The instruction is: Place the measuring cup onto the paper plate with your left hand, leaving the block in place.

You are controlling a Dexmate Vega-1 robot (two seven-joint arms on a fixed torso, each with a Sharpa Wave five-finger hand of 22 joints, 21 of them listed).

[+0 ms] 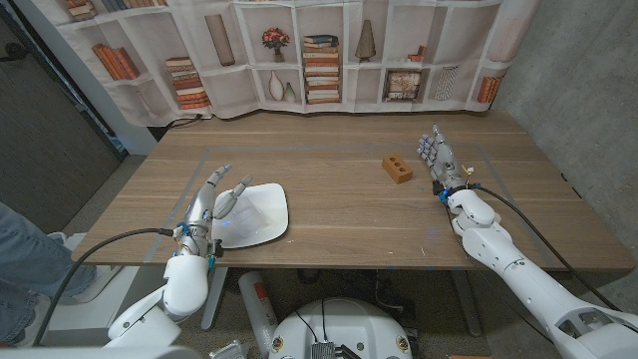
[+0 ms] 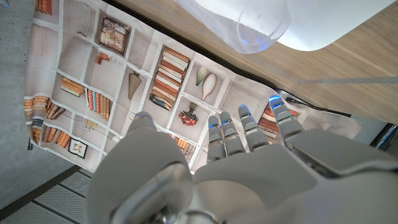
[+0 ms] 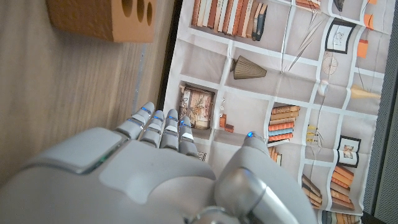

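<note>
The clear measuring cup apparently sits on the paper plate; left hand, fingers spread, should withdraw.

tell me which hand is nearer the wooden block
Right. The right hand stands just beside the block, a small gap apart. The left hand is across the table at the paper plate.

Measuring cup cut off by frame edge; block likewise.
</note>
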